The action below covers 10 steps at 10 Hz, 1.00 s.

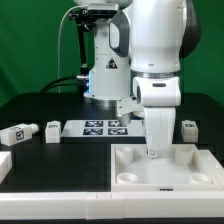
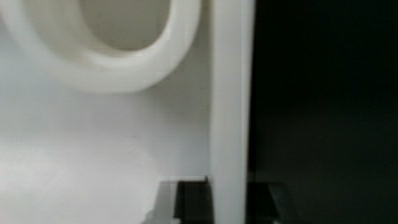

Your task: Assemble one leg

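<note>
My gripper (image 1: 157, 152) reaches straight down onto the large white tray-like piece (image 1: 190, 165) at the front right. In the wrist view my gripper (image 2: 231, 192) straddles the piece's thin upright wall (image 2: 231, 90), with one dark finger (image 2: 192, 206) on each side, close against it. A round socket (image 2: 111, 40) shows in the piece's floor beside the wall. Two legs, small white pegs with tags, lie at the exterior view's left (image 1: 18, 132) (image 1: 52, 129). Another leg (image 1: 187, 128) lies behind the tray at the right. No leg is in my gripper.
The marker board (image 1: 105, 127) lies on the black table behind the tray. A white part (image 1: 3, 163) shows at the left edge. The robot's base (image 1: 105, 70) stands at the back.
</note>
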### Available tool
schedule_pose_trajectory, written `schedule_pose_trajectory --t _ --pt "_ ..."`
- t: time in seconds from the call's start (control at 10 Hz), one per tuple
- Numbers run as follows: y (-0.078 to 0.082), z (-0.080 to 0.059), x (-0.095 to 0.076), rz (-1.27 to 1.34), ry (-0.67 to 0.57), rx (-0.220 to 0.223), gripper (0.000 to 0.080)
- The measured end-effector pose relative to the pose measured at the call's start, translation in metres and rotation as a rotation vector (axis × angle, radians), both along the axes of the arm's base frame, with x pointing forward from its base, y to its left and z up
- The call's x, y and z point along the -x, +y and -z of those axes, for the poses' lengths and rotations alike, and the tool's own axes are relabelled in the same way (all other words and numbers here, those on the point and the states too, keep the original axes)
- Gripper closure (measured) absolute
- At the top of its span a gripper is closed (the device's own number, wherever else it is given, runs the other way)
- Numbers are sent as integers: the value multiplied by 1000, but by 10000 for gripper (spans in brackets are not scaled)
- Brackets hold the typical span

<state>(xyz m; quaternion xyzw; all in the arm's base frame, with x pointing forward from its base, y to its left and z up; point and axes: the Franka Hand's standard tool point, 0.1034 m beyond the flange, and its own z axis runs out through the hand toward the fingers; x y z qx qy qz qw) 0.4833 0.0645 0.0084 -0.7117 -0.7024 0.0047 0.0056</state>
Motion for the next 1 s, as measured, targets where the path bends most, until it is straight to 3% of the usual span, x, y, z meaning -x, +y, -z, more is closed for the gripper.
schedule_pose_trajectory --t 0.2,0.3,0.4,0.5,0.6,0.7,1.0 --pt "-1 1 -1 3 -2 -1 742" --pt "-1 1 -1 3 -1 -1 640" --pt "-1 1 -1 4 -1 -1 462" --pt "-1 2 0 3 0 -1 462" --pt "-1 2 0 3 0 -1 281" --pt "-1 2 0 3 0 -1 191" --pt "-1 2 0 2 1 -1 158"
